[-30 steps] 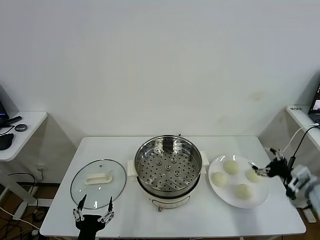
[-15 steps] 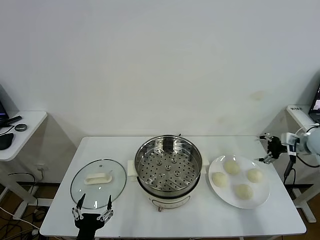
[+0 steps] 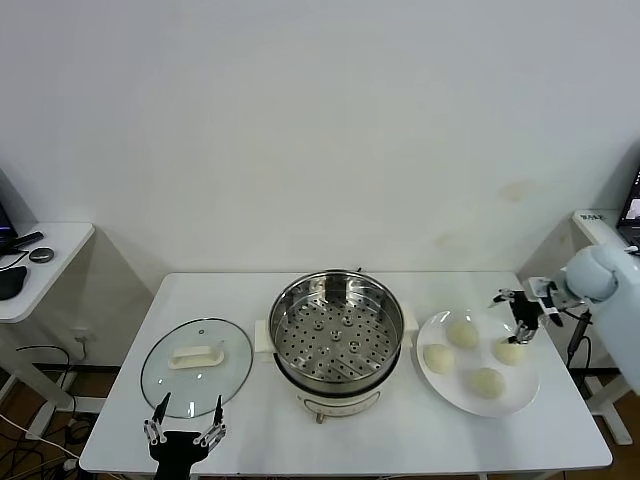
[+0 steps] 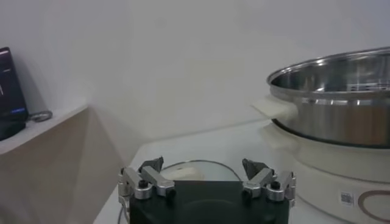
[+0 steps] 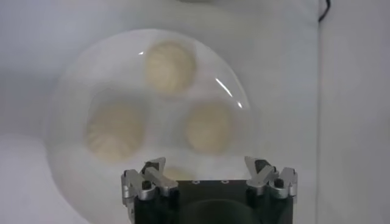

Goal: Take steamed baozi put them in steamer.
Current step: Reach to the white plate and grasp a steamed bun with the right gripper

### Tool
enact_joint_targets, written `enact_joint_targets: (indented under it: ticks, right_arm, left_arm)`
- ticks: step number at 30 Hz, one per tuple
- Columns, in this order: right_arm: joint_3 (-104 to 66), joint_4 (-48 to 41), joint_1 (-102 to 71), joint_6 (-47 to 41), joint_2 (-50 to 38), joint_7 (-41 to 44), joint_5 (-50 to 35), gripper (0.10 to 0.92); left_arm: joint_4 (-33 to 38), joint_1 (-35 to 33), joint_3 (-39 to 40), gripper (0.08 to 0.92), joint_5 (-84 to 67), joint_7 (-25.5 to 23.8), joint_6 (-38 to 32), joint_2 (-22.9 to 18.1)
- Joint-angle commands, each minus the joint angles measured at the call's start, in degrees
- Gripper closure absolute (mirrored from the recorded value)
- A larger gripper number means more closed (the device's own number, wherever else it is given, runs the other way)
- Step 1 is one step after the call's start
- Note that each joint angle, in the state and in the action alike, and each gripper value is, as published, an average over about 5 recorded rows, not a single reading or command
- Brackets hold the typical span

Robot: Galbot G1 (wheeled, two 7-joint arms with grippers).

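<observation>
The white desk (image 3: pixel 250 300) carries the steamer (image 3: pixel 337 333) at its centre, with a glass lid (image 3: pixel 196 364) to its left and a white plate (image 3: pixel 447 385) to its right. Four steamed baozi (image 3: pixel 487 382) lie on that plate. The right end effector (image 3: pixel 518 315) hovers over the plate, spread wide and empty. The left end effector (image 3: pixel 186 424) waits at the desk's front edge, likewise spread and empty.
</observation>
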State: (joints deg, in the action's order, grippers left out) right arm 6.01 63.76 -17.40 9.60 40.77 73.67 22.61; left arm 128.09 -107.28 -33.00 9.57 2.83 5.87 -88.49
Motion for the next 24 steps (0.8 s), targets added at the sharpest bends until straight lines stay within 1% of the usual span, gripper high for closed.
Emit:
enact_joint_targets:
  ticks: [1,8,17,24]
  right_arm:
    - [4.35,-9.2,4.17,6.01,6.98,-1.02,5.39,0.203]
    - [5.44,-10.6,4.68,4.61,8.66,-1.71,8.74,0.203]
    - [6.39,-10.5,3.81,0.62,9.31,-4.57,9.54,0.203]
    - [6.45,-13.27,4.02,-0.93,11.07,-6.25,9.48,0.203]
  left_arm:
    - [-0.28,-0.03,-0.28,0.177,0.02,-0.06,0.04,-0.1]
    - [-0.59,0.64,-0.57,0.177,-0.15,-0.28,0.24,0.02]
    - [-1.59,1.57,-0.64,0.177,-0.24,-0.55,0.44,0.24]
    - [-2.2,1.91,-0.67,0.177,-0.27,-0.63,0.52,0.21]
